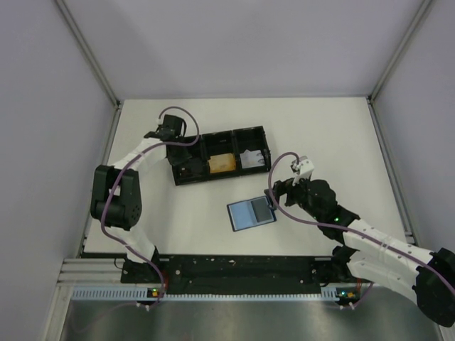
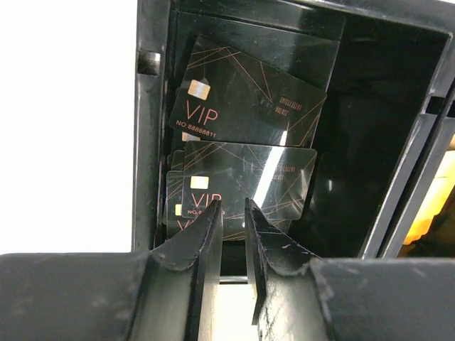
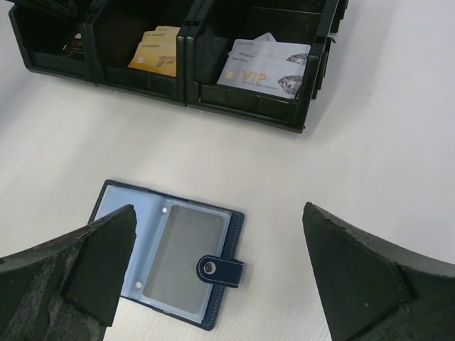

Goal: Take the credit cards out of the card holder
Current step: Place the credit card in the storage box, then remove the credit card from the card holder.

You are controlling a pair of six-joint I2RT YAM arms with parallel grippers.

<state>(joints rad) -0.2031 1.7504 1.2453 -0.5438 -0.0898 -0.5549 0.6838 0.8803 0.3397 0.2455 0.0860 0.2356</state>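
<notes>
Finds the card holder [image 1: 251, 212] lying open and flat on the table [image 1: 320, 128] at centre of the overhead frame, paler inside up, well apart from the black tray [image 1: 220, 175] in the upper middle. Places the right gripper [image 1: 272, 200] just beside the holder's right edge, jaws spread wide and empty, probably ready to come down on the holder or pin it. Places the left gripper [image 1: 179, 153] at upper left over the tray's left compartment, likely sorting by colour, given like cards lying together in each bin. Needs the left wrist view for that bin's contents: black VIP cards [image 2: 249, 99] overlapping in a loose pile, lost in shadow from above. Shows there too the fingers [image 2: 202, 241] drawn near together with only a slit between, low centre of frame; cannot tell whether clenched on a thin card held edge-on or closed on nothing. Needs the right wrist view for the rest: gold cards [image 3: 156, 60] in the middle bin and silver cards [image 3: 266, 67] in the right one along the upper edge, and below them the holder's snap tab [image 3: 220, 268] and clear pocket [image 3: 181, 249], grey and seemingly bare, though cannot rule out a card inside. Judges the emptying far along, possibly done.
</notes>
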